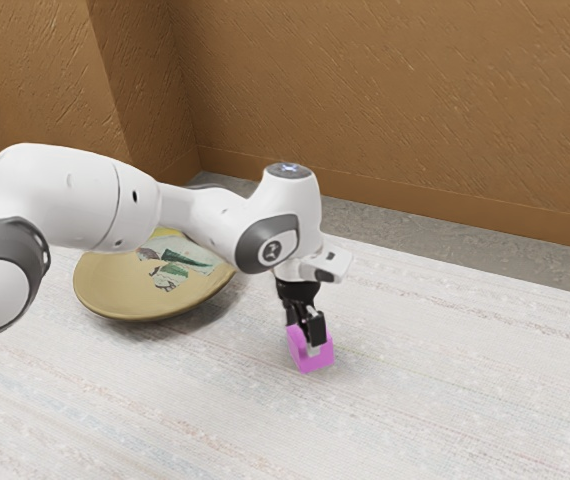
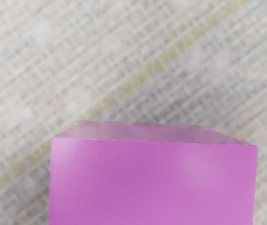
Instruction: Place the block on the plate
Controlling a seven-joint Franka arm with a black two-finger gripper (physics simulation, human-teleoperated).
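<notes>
Exterior view: our pincer [image 1: 305, 341] is low at the block [image 1: 310, 365], grip unclear, likely for carrying toward the plate [image 1: 115, 290], ten o'clock.

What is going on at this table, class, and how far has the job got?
A robot arm is working on placing a pink-purple block on a plate. Its black gripper is down at the block, which is at the table, away from the plate; whether it is held yet I cannot tell. The wide, decorated plate sits partly hidden behind the arm, and the block is not on it yet.
</notes>
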